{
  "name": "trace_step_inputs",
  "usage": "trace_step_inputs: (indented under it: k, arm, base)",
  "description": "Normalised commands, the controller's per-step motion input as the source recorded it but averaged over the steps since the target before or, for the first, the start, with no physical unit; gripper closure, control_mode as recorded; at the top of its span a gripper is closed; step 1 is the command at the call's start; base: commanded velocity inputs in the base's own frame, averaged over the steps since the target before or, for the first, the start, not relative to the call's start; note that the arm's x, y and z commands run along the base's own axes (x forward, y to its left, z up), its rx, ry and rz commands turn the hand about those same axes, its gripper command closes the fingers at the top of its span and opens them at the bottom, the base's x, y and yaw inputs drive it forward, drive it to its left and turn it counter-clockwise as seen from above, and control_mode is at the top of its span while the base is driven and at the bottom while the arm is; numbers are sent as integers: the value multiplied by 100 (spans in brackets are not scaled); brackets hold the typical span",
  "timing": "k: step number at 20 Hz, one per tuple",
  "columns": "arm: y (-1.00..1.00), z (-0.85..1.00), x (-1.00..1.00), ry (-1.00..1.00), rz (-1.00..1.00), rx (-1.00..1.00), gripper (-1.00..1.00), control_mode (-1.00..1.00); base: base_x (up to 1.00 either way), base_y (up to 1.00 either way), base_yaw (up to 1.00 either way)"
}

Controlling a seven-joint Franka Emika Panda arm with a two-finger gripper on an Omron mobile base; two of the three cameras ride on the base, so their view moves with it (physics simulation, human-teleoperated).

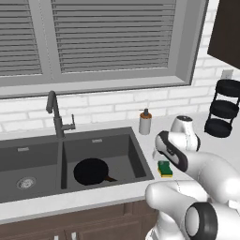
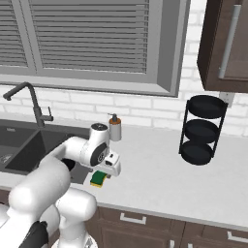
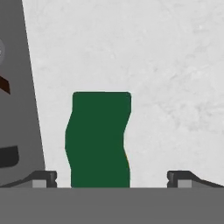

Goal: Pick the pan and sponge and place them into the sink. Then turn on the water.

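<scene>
Item: pan (image 1: 91, 171), round, black, short handle pointing toward 4 o'clock; lies flat in the right basin of the sink (image 1: 136, 150), so that half of the placing looks done. Item: sponge (image 3: 99, 140), green face up, yellow layer showing at its edge in the base views; rests on the counter (image 2: 155, 169) just beside the sink's right rim, not yet moved. Item: gripper (image 3: 111, 179), directly above the sponge, fingers spread wide with the sponge between them, nearer the tip at 7 o'clock in the hand view than the one at 5 o'clock; nothing pinched, a stance suited to a straight descent and close. Item: faucet (image 1: 56, 115), dark gooseneck at the sink's 12 o'clock edge; no stream visible. Item: soap dispenser (image 1: 145, 123), upright behind the sink's right corner.
</scene>
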Motion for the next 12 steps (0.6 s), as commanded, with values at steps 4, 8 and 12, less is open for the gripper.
trace_step_inputs:
  k: [4, 8, 12]
  arm:
    - [14, -15, 1, 0, 0, 0, -100, -100]
    - [21, -13, 4, 0, 0, 0, -100, -100]
    - [2, -15, 5, 0, 0, 0, -100, -100]
  base:
    - [0, 0, 0]
    - [0, 0, 0]
    - [0, 0, 0]
